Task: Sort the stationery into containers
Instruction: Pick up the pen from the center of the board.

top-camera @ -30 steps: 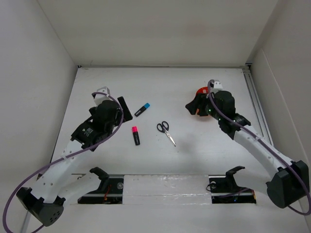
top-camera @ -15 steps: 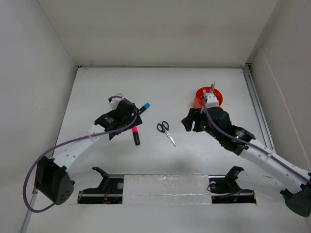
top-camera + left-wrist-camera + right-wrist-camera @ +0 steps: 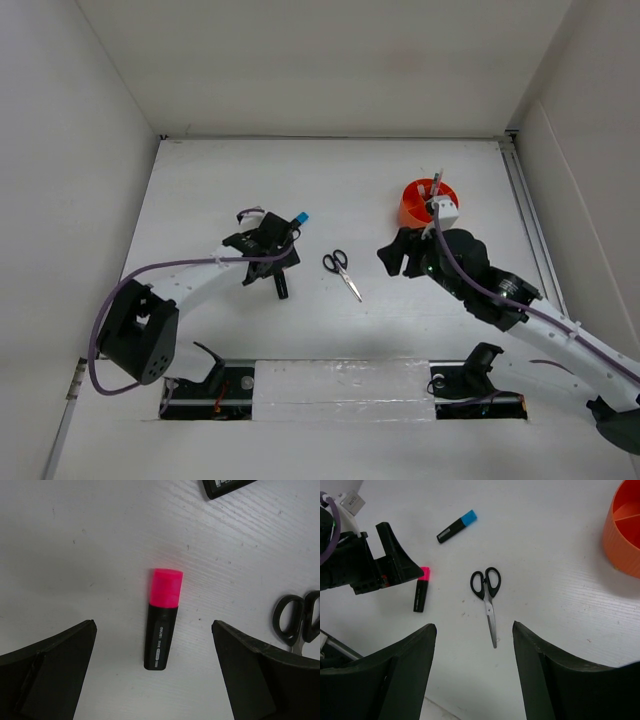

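Top external view gives me the white desk [image 3: 200,180] with both arms stretched out over it. My left hand [image 3: 274,256] hangs over the pink-and-black plastic highlighter [image 3: 281,288], whose dark end pokes out from under it toward the near edge. On the left wrist view its two black fingers [image 3: 50,675] stand spread wide, one on each side of the highlighter, pinching nothing. The highlighter lies flat on the desk between them. Whether the fingertips touch the desk I cannot tell.

A black marker with a blue cap [image 3: 296,221] lies at a slant just beyond that hand, apart from the highlighter. The black-handled scissors [image 3: 342,272] lie mid-desk between my two hands, handles toward the far side, blades closed and pointing near-right.

My right hand [image 3: 396,256] hovers to the right of the scissors. On the right wrist view its fingers are apart and empty, with the scissors lying on the desk in the gap below. The round orange plastic tub [image 3: 411,212] stands just beyond this hand on the far right, its inner dividers showing. A few thin sticks [image 3: 437,183] stand up in it, too small for me to name.
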{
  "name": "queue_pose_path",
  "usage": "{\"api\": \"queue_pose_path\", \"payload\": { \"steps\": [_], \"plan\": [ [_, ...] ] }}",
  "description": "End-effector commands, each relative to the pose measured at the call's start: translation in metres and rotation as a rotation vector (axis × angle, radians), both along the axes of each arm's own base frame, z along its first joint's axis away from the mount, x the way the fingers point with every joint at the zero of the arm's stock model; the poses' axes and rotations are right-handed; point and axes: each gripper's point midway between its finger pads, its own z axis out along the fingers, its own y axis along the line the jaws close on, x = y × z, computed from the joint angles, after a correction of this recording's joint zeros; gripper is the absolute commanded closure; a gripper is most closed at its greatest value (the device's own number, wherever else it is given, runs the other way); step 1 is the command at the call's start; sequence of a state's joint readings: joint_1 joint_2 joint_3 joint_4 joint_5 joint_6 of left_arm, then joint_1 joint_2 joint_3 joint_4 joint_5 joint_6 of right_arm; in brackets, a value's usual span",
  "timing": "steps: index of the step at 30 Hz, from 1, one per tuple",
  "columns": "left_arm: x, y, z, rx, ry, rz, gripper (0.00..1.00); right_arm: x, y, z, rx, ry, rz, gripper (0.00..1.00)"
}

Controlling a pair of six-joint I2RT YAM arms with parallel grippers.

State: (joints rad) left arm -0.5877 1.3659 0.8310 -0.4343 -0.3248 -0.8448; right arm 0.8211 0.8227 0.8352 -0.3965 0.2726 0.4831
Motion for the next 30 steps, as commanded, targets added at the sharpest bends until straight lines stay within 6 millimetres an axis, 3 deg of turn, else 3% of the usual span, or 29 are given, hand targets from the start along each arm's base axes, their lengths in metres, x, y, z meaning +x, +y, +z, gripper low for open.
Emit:
{"api": "queue_pose_path", "payload": {
  "steps": [1, 5, 12, 15, 19, 27, 30],
  "plan": [
    [0.02, -0.005, 0.011, -0.001, -0.056, 0.029, 0.0, -0.003, 0.007, -0.001, 0.022, -0.001, 0.024, 0.31],
    [0.023, -0.007, -0.007, 0.033, -0.006, 0.028, 0.0, -0.005, 0.011, -0.003, 0.025, 0.001, 0.041, 0.31],
    [0.03, -0.004, -0.015, 0.08, 0.003, 0.043, 0.02, -0.012, 0.016, -0.001, 0.032, -0.005, 0.071, 0.31],
    [0.03, -0.002, -0.022, 0.102, 0.017, 0.047, 0.12, -0.012, 0.016, -0.001, 0.032, -0.005, 0.071, 0.31],
    [0.027, -0.002, -0.03, 0.105, 0.039, 0.042, 0.14, -0.012, 0.016, -0.001, 0.032, -0.005, 0.071, 0.31],
    [0.029, -0.005, -0.027, 0.087, 0.028, 0.039, 0.14, -0.012, 0.016, -0.001, 0.032, -0.005, 0.071, 0.31],
    [0.028, -0.006, -0.028, 0.086, 0.034, 0.026, 0.19, -0.012, 0.016, -0.001, 0.032, -0.005, 0.071, 0.31]
  ]
}}
